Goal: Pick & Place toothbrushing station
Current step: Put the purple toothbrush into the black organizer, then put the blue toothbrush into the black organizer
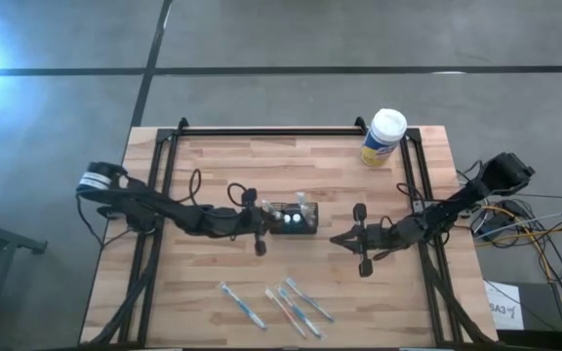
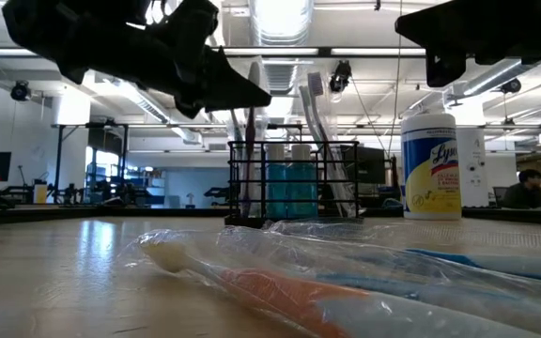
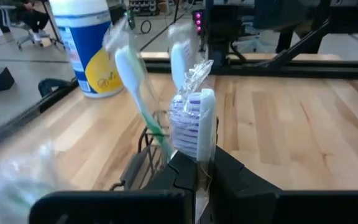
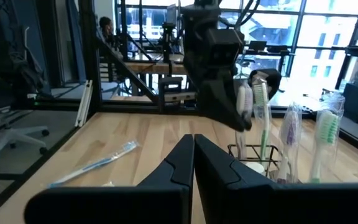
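1. Nearest the front edge of the table, several wrapped toothbrushes [image 1: 291,305] lie loose on the wood, fanned at angles. Their crinkled clear film catches the light, and blue and orange handles show through it.

2. Mid-table stands the toothbrushing station [image 1: 294,218], a small black wire-mesh caddy with squared compartments. It holds a few upright brushes, still in film, and pale blue cups or inserts.

3. The left gripper [image 1: 259,230] sits just beside the station on its left-arm side. Its fingers are clenched on a wrapped toothbrush [image 3: 193,124] with a white head and purple bristles, held upright at the caddy's rim.

4. The step in hand looks like loading: this brush is being set into a compartment. The handle is already down in the caddy; the next move calls for letting go without snagging the film on the mesh or knocking the brushes already standing. A green-handled one leans close by.

5. The right gripper [image 1: 363,239] waits across the caddy, apart from it, pinched closed on nothing.

6. Farther back, near the table's far right corner, stands a tall wipes canister [image 1: 383,137] with a white cap and yellow label: smooth, rigid plastic, well clear of the work.

7. The table [image 1: 213,161] is butcher-block wood, pale and striped, inside a black metal frame.
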Robot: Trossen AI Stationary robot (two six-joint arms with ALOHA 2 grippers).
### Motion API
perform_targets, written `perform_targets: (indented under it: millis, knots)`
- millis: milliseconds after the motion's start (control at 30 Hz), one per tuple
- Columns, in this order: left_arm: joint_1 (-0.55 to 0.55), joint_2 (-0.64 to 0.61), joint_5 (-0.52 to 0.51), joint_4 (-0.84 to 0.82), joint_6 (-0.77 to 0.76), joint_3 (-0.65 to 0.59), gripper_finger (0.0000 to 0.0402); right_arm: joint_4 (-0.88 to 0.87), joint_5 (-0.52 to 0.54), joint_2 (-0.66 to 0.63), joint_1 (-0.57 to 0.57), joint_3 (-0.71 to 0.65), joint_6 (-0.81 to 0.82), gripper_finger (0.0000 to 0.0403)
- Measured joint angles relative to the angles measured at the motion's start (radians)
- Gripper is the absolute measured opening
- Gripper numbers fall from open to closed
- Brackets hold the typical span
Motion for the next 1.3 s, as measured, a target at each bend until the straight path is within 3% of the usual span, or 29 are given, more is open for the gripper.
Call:
perform_targets:
  millis: [233, 500, 800, 1067, 1300]
  knots:
    - [-0.001, 0.009, 0.004, 0.005, -0.014, -0.004, 0.0023, 0.0, 0.0, 0.0, 0.0, 0.001, 0.003, 0.0008]
    - [0.0, -0.028, 0.082, -0.019, -0.029, -0.005, 0.0055, 0.001, 0.0, 0.0, 0.0, 0.004, 0.012, 0.0008]
    - [-0.002, -0.051, 0.148, -0.027, -0.108, -0.005, 0.0175, 0.001, 0.0, 0.0, 0.0, 0.004, 0.026, 0.0008]
    - [-0.003, -0.185, 0.18, -0.112, -0.199, 0.0, 0.0268, 0.0, 0.001, 0.0, 0.0, 0.004, 0.013, 0.0008]
    - [-0.027, -0.425, 0.437, -0.422, -0.155, 0.01, 0.0279, 0.0, 0.001, 0.0, 0.0, 0.006, 0.025, 0.0008]
